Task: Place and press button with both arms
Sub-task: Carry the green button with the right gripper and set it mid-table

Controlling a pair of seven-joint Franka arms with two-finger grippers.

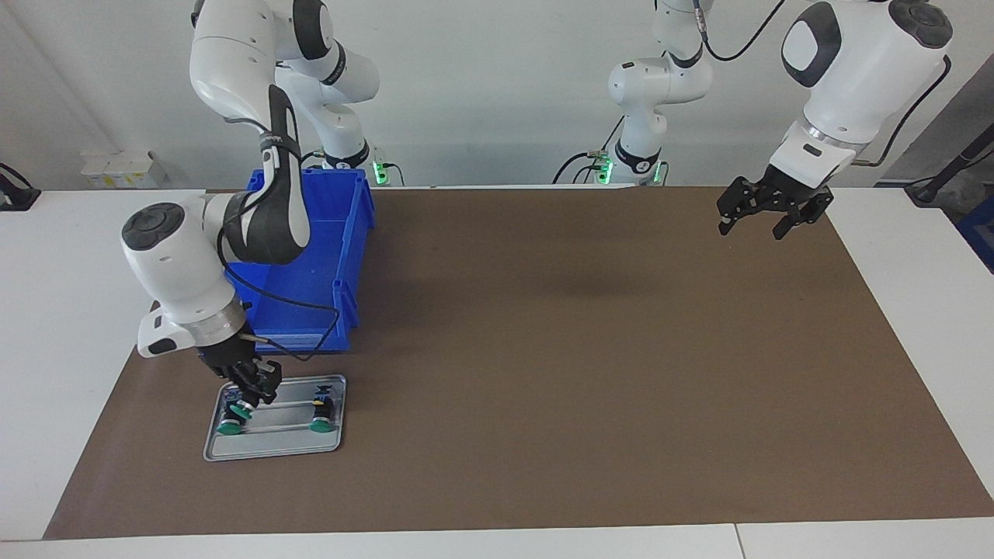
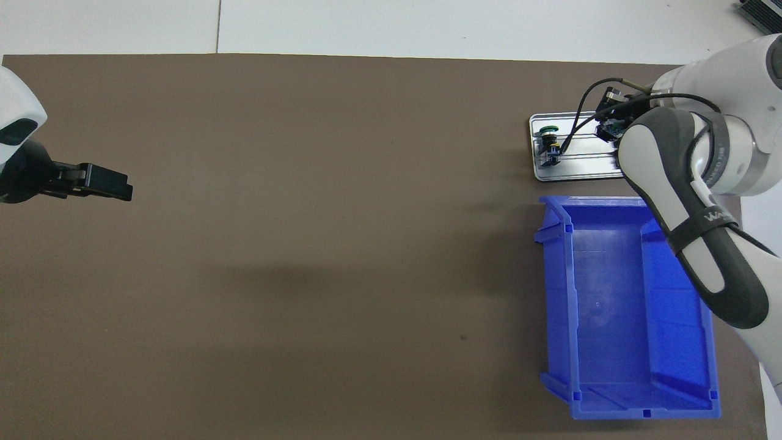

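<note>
The left gripper point(image 1: 752, 223) is held up, jaws wide and empty, over the mat near the middle of its edge at the left arm's end; that arm is judged to be waiting. At the right arm's end a blue bin point(image 1: 353, 256) is set on the mat with nothing seen in it. Just beside the bin, farther from the robots, a tray point(image 1: 272, 446) is laid close to the mat's edge. Two spare buttons point(image 1: 229, 425) are seen on the tray, one at each end, with a gap between them.

The right gripper point(image 1: 252, 388) is raised a little over the tray's end nearest the mat's edge. Its fingers are closed, and a button point(image 2: 609, 129) appears to be pinched between them, though the grip itself is largely hidden.

Several risks are judged from this:
- The button could be dropped if it is clamped only by its rim.
- The spare button under the gripper could be knocked over if the carry is started low.
- The button could tip when it is set down, so that the left gripper's press would go astray.
</note>
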